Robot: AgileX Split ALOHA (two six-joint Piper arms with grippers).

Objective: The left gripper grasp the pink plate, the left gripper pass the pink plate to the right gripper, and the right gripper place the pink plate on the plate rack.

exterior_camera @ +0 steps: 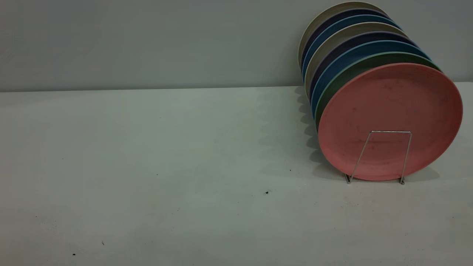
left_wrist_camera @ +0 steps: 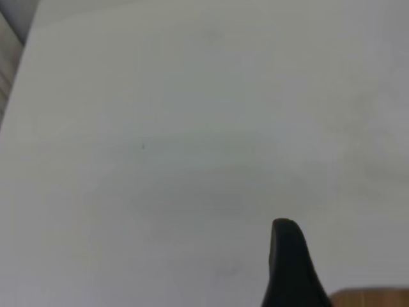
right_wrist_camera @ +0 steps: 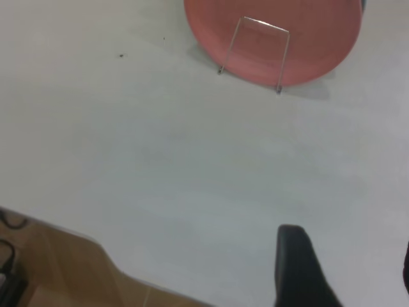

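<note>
The pink plate (exterior_camera: pixel 391 107) stands upright on edge at the front of the plate rack (exterior_camera: pixel 388 131), behind its thin silver wire loop. The right wrist view also shows the plate (right_wrist_camera: pixel 313 32) and the wire loop (right_wrist_camera: pixel 262 24), far from my right gripper (right_wrist_camera: pixel 350 256), which is open and empty over bare table. Only one black finger (left_wrist_camera: pixel 286 256) of my left gripper (left_wrist_camera: pixel 348 256) shows, with a wide empty gap beside it, over bare white table. Neither gripper appears in the exterior view.
Several other plates (exterior_camera: pixel 354 40), green, blue, purple and beige, stand in a row behind the pink one in the rack. The white table (exterior_camera: pixel 166 166) ends at a plain white edge (right_wrist_camera: pixel 57 262) near my right gripper, with black cables (right_wrist_camera: pixel 7 268) there.
</note>
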